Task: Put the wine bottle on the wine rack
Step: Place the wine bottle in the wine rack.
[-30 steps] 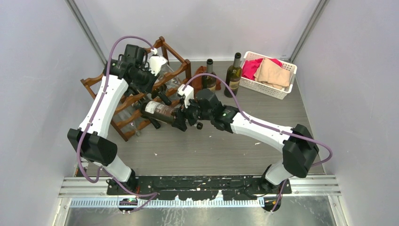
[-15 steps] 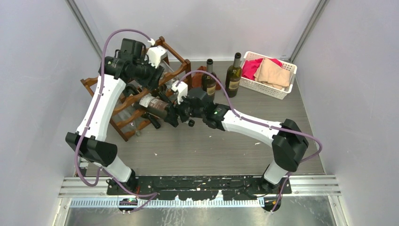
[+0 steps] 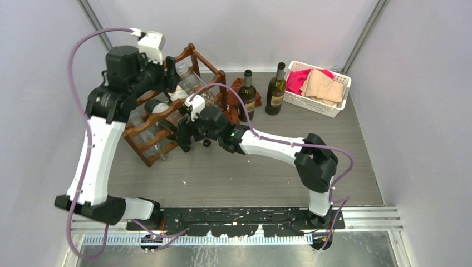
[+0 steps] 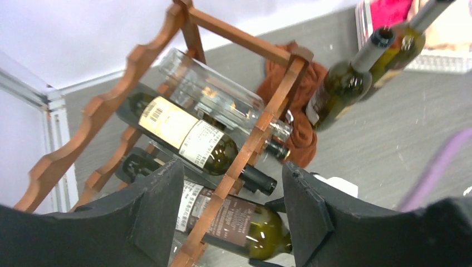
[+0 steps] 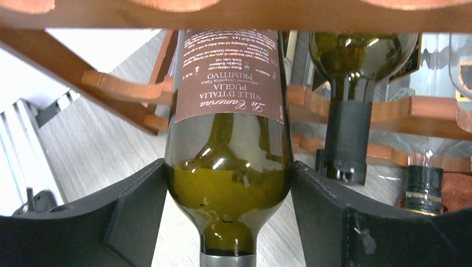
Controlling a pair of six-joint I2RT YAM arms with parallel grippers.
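The wine bottle [image 5: 228,139], green glass with a brown label, lies on its side in a lower tier of the dark reddish-brown wine rack [image 3: 207,64]; its base end is under the scalloped rail. My right gripper [image 5: 228,189] is shut on the bottle's shoulder, both pads pressed against the glass. In the top view that gripper [image 3: 186,130] sits at the rack's front right. My left gripper [image 4: 232,183] hovers open above the rack with nothing between its fingers, and the same bottle [image 4: 239,222] shows below it.
The rack also holds a clear bottle [image 4: 211,92] and a green bottle with a cream label [image 4: 183,136]. Two upright bottles [image 3: 247,89] [image 3: 276,88], a rust-coloured cloth [image 3: 236,89] and a white basket [image 3: 323,108] of cloths stand at the back right.
My left gripper opened and rose up and back above the rack. My right gripper pushed the bottle leftward, deeper into the rack.
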